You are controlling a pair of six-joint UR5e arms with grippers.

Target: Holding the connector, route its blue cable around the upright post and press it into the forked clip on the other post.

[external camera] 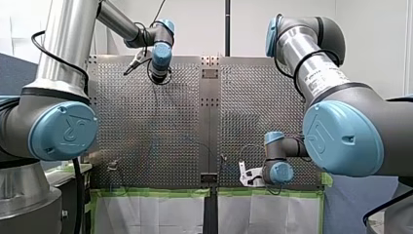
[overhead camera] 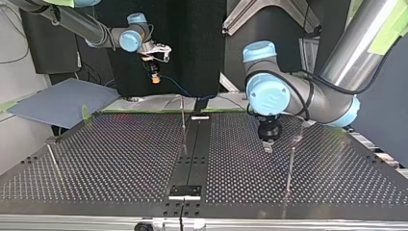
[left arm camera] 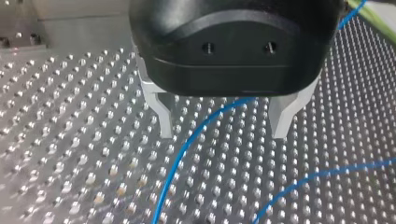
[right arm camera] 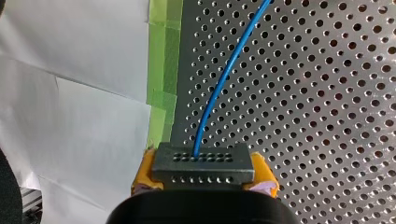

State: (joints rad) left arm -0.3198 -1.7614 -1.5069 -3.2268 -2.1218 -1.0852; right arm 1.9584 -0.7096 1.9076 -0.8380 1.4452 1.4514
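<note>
Blue cable (right arm camera: pixel 219 88) leaves the dark connector (right arm camera: pixel 203 161), clamped by my right pincer (right arm camera: pixel 204 176) between yellow pads (right arm camera: pixel 142 175) over the tabletop (right arm camera: pixel 303 93) edge. Far from the connector, my left pincer (left arm camera: pixel 223 125) gapes wide, gripping nothing.

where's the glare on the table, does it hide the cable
Left wrist view: table studs glint, but the cable shows plainly under the open left pincer. Front view: sheen washes the table, cable barely traceable. Right wrist view: no glare on the cable.
</note>
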